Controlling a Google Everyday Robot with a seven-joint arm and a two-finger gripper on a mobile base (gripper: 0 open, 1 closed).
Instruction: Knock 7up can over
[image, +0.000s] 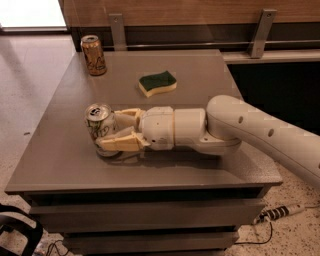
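Camera view (single view):

1. The 7up can (99, 128) is standing upright on the grey table (60, 167), in the near-left part of the top and not yet knocked over.
2. The gripper (109, 131) is lying low and horizontal over the table, reaching in from the right on the white arm (260, 134). Its two fingers (121, 143) are straddling the can, one on the far side and one on the near side at the base. They are drawn in narrow and appear to be clasping the can body.
3. A copper-brown can (93, 55) is standing at the far-left corner, well apart from the gripper. A green-and-yellow sponge (157, 82) is lying behind the gripper, toward the middle of the far side.

Fault conditions (judgement):

- Can staying upright. The near finger is sitting at the base, so a straight sideways push is likely to slide the can along the top instead of tipping it. Force applied higher on the body, or a wrist roll while clasping, is called for.
- Can leaving the table. The can is standing nearer the left and front edges than the centre, so a tip toward either edge is risking a roll onto the floor.
- Denting. The thin aluminium wall is liable to buckle under a hard squeeze.
- Wrong object disturbed. A wide sweep toward the far side is risking contact with the sponge.
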